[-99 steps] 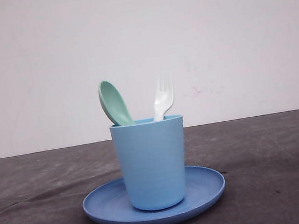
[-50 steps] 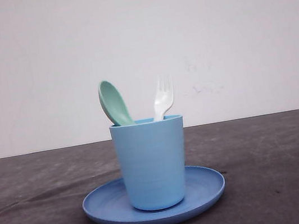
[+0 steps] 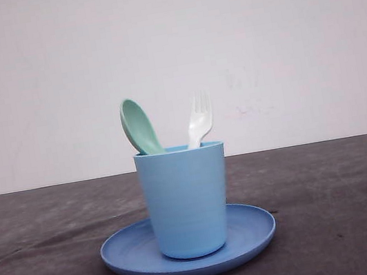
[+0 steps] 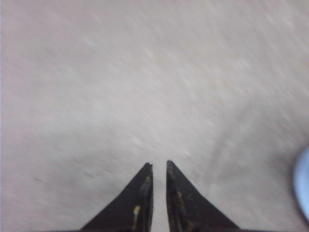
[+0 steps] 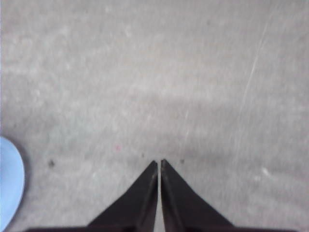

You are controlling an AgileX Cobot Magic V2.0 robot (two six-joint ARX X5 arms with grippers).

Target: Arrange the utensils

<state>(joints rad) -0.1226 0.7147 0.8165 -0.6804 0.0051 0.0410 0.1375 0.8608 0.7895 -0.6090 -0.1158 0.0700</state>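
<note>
a light blue cup (image 3: 186,200) is standing upright on the middle of a round blue plate (image 3: 253,234), and the plate is lying flat on the dark grey desk (image 3: 347,202). inside the cup two utensils are standing with the handles down. the mint-green spoon (image 3: 138,126) is leaning to the left side of the cup, its oval bowl sticking up above the rim. the white fork (image 3: 199,119) is sitting on the right side of the cup, its tines pointing up and leaning a little to the right. the spoon and the fork are apart from each other at the top; where the handles are ending inside the cup i cannot tell. behind the desk a plain pale wall (image 3: 281,45) is rising.

the left claw (image 4: 157,166) is hanging over bare desk surface. its two dark fingers are nearly together, with only a thin slit between the tips, and nothing is sitting between them, so it is clenched on nothing. a pale blue edge (image 4: 302,186) is peeking in at the side of this view, too blurred to say whether it is the plate or the cup.

the right claw (image 5: 159,163) is also hanging over bare desk, its fingers pressed almost tip to tip and grasping nothing. a piece of pale blue rim (image 5: 9,181) is showing at the side of this view.
</note>
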